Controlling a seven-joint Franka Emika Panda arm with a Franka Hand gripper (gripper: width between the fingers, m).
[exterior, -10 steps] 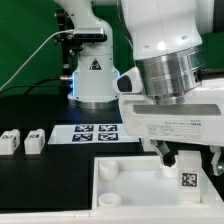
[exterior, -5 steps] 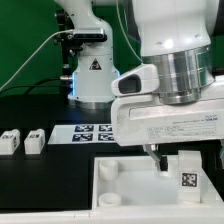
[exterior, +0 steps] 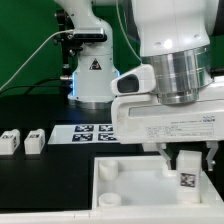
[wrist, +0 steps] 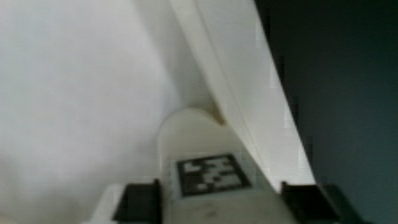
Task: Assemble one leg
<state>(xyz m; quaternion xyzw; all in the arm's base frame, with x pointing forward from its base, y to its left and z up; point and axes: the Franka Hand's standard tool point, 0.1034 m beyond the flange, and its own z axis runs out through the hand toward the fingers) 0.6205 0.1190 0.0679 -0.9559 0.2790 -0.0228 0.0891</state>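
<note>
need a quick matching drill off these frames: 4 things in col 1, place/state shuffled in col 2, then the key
Column 1
1. small white rectangular leg block with a black-and-white tag
2. large white square tray-like part
3. thin flat white marker board
4. two small white blocks

Column 2
A. flat on the black table, beside the arm's base
B. between the end effector fingers, over the tray
C. near the exterior view's left edge, side by side
D. in the foreground, round socket at a corner

Pairs: 1-B, 2-D, 3-A, 4-C
</note>
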